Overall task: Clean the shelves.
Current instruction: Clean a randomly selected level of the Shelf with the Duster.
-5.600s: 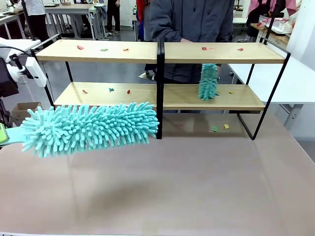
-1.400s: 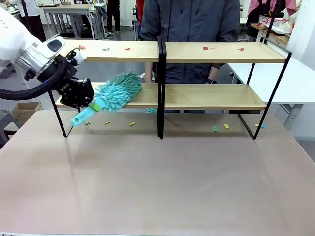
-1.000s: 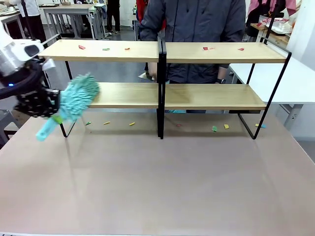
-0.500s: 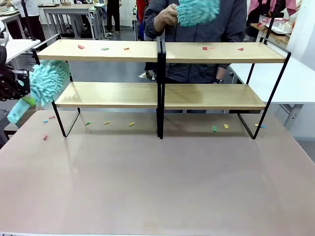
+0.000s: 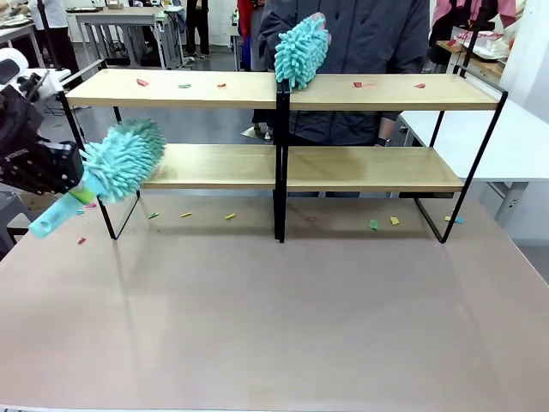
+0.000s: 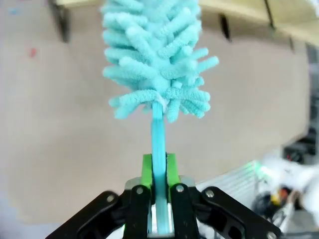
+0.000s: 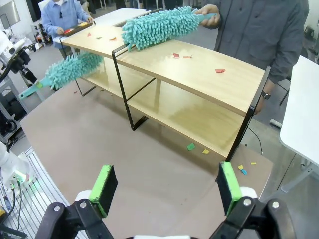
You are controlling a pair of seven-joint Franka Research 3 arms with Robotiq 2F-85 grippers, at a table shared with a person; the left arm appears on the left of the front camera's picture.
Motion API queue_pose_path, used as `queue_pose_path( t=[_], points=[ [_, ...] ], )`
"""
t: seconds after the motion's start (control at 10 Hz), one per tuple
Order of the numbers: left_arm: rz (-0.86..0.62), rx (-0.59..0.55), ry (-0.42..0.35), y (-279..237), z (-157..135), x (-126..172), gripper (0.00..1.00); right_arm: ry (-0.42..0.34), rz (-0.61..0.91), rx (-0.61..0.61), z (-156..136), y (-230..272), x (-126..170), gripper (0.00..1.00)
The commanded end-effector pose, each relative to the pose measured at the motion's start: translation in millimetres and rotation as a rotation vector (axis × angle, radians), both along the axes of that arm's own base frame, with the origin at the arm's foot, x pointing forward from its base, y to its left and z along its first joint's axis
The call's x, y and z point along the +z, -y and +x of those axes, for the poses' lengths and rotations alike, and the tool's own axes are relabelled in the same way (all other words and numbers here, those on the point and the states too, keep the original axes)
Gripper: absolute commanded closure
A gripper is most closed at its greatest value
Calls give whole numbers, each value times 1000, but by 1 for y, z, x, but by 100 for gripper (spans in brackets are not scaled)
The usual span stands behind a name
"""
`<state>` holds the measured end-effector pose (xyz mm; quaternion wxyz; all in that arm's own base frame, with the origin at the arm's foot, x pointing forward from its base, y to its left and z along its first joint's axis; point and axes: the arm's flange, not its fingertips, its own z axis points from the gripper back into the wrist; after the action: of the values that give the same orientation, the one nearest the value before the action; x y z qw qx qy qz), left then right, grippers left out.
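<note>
Saw left hand clamped tight on the handle of a teal duster, off the tabletop's far-left corner. Confirmed in left wrist view: green pads pinched on the thin handle, fluffy head straight ahead. Found shelves standing along the tabletop's far edge, long axis running left to right, black upright in the middle. Placed duster head at the left end of the lower board, touching or just in front, could not tell which. Read duster's long axis as slanting up and right from the hand, so shelves lay right of and beyond it. Spotted paper scraps on the top board's left half, above the duster head; more on the tabletop under the shelves. Judged left hand the nearer one for that left half; a top-board sweep would call for lifting the head over the frame rail. Saw right hand wide open, holding nothing, well back from the shelves off their right end. Noted person's hand holding a second duster at the top board by the upright. Lost left arm past the picture's left edge; handle tip blurred.
</note>
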<state>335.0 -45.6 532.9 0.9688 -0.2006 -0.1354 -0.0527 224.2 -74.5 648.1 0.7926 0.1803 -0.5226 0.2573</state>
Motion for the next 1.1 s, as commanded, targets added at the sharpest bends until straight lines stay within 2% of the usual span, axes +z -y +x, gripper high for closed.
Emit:
queue_pose_path(
  t=[0.0, 0.3, 0.5, 0.6, 0.7, 0.8, 0.9, 1.0],
  points=[
    [-138, -309, -120, -19, -12, 20, 88, 5, 6, 10, 0, 0, 0, 0],
    [-368, -835, -235, -63, -55, 50, 88, 5, 6, 10, 0, 0, 0, 0],
    [-479, -946, -114, -108, -82, 74, 88, 5, 6, 10, 0, 0, 0, 0],
    [-577, -961, 23, -140, -93, 88, 88, 5, 6, 10, 0, 0, 0, 0],
    [-656, -881, 137, -169, -97, 101, 88, 5, 6, 10, 0, 0, 0, 0],
    [-704, -772, 210, -195, -96, 111, 88, 5, 6, 10, 0, 0, 0, 0],
    [-736, -691, 251, -224, -91, 121, 88, 5, 6, 10, 0, 0, 0, 0],
    [-775, -670, 252, -252, -87, 128, 88, 5, 6, 10, 0, 0, 0, 0]
  ],
)
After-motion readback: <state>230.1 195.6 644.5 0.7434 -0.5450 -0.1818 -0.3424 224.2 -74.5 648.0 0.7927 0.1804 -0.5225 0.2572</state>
